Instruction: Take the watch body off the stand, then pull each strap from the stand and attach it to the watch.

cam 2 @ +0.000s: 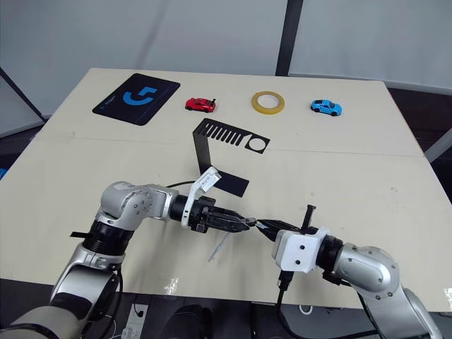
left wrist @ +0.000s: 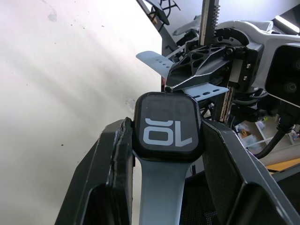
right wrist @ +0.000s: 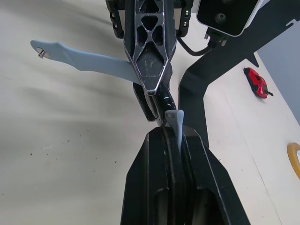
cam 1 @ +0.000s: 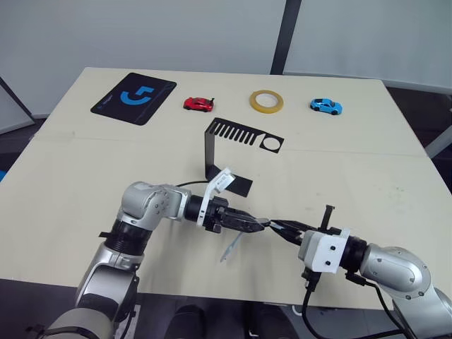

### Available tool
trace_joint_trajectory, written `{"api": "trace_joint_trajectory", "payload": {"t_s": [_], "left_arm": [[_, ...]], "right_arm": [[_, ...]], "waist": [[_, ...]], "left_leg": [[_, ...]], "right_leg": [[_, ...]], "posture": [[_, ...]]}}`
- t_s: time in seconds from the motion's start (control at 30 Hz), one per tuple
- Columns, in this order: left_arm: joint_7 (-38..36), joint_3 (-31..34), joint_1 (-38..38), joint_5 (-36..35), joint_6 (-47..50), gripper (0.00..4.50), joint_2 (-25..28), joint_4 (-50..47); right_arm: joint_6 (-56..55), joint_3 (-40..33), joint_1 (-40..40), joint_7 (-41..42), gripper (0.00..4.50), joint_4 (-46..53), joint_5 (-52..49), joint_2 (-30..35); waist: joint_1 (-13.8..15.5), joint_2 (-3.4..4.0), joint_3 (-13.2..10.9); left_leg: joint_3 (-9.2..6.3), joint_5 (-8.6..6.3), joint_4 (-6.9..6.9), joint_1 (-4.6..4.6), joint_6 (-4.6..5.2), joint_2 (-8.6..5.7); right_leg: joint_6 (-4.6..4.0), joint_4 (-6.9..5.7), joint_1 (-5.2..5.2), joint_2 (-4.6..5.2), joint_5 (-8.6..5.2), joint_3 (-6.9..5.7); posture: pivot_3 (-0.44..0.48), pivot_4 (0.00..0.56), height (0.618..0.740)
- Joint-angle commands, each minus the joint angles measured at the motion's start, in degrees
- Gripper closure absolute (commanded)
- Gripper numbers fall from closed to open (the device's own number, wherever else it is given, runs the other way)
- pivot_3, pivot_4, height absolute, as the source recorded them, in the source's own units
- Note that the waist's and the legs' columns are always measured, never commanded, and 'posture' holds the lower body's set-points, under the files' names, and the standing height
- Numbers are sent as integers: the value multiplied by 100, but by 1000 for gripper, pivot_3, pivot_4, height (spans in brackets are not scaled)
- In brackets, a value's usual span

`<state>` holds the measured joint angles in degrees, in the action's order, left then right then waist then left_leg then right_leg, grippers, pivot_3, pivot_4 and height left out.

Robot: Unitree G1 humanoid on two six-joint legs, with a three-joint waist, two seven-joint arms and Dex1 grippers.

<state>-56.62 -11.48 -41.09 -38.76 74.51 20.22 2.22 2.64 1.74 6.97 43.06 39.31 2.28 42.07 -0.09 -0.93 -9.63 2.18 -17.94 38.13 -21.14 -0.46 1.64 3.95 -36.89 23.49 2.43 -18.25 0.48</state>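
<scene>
The watch body [left wrist: 166, 127], black with white marks on its face, is clamped between my left gripper's fingers [left wrist: 110, 168]. One pale grey-blue strap [cam 1: 232, 247] is fixed to it and hangs toward the table. My left gripper [cam 1: 258, 224] and right gripper [cam 1: 281, 229] meet tip to tip above the table top. The right gripper is shut on the other strap [right wrist: 177, 123], whose end sits right at the watch body's free side. The black stand [cam 1: 247, 134] stands bare behind them.
Along the far side lie a black mat with a blue logo [cam 1: 134, 97], a red toy car [cam 1: 198, 104], a yellow tape roll [cam 1: 266, 101] and a blue toy car [cam 1: 325, 106]. The table's front edge runs nearer to me than both grippers.
</scene>
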Motion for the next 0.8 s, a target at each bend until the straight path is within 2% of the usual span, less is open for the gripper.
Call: {"api": "trace_joint_trajectory", "payload": {"t_s": [0.03, 0.8], "left_arm": [[-2, 76, -78, -317, 0, 2825, -240, -341], [116, 114, -123, -369, 236, 2825, -379, -399]], "right_arm": [[-20, 141, -59, -4, 4500, 172, 16, -40], [89, 548, -325, -40, 4500, 111, 479, -186]], "waist": [[-2, 0, 0], [-1, 0, 0]], "left_leg": [[0, 0, 0, 0, 0, 0], [0, 2, 0, 0, -3, 0]], "right_leg": [[0, 0, 0, 0, 0, 0], [0, 0, 0, 0, 0, 0]], "posture": [[0, 150, 740], [0, 150, 740]]}}
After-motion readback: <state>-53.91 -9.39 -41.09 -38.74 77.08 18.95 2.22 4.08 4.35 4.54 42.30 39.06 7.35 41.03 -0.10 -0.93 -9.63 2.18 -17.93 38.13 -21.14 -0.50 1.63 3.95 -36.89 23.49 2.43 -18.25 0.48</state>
